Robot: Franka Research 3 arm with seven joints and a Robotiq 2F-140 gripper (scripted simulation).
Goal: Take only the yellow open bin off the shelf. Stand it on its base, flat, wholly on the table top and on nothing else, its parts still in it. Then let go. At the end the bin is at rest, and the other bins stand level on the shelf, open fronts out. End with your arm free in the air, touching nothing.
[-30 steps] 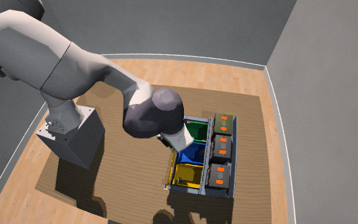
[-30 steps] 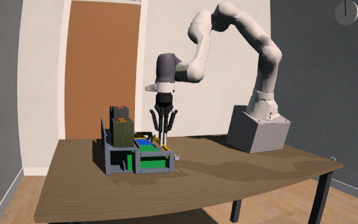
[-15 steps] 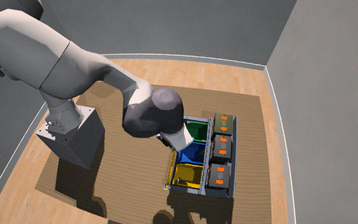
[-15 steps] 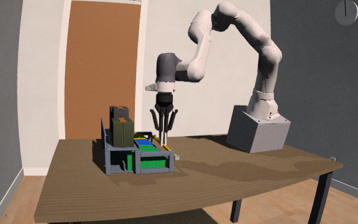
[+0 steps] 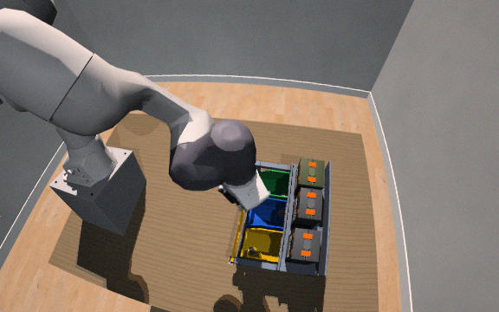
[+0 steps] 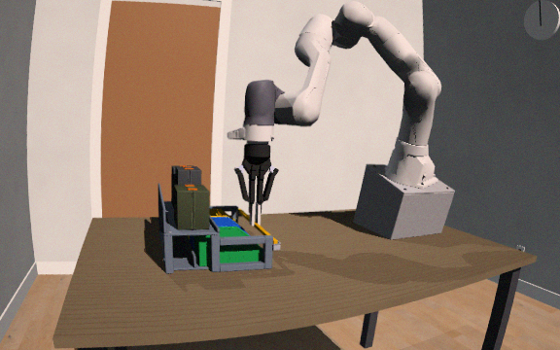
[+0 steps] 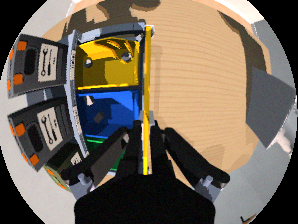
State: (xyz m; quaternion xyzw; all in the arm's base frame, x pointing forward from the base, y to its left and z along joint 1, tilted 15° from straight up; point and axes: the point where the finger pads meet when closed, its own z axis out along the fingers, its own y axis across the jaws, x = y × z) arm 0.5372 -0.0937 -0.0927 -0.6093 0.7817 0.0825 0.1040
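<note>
The yellow open bin [image 5: 262, 244] [image 7: 109, 63] [image 6: 188, 235] sits at the near end of the grey shelf [image 5: 303, 269], with two small parts [image 5: 251, 251] in it. A blue bin [image 5: 267, 212] [image 6: 224, 221] [image 7: 109, 116] and a green bin [image 5: 277, 182] [image 6: 236, 253] stand beside it in the same row. A thin yellow bar [image 5: 237, 238] [image 6: 262, 228] [image 7: 148, 83] runs along the open front of the row. My gripper [image 6: 257, 216] [image 7: 146, 116] points straight down and is shut on this bar, in front of the blue bin. In the top view the wrist hides the fingers.
Three closed dark boxes with orange tabs [image 5: 312, 171] [image 5: 309, 205] [image 5: 305, 244] stand on the shelf's upper level, also in the wrist view [image 7: 43, 63]. The shelf stands on the wooden table [image 5: 180, 225] [image 6: 309, 292]. The robot base [image 5: 102, 195] [image 6: 402, 204] is at the table's far side.
</note>
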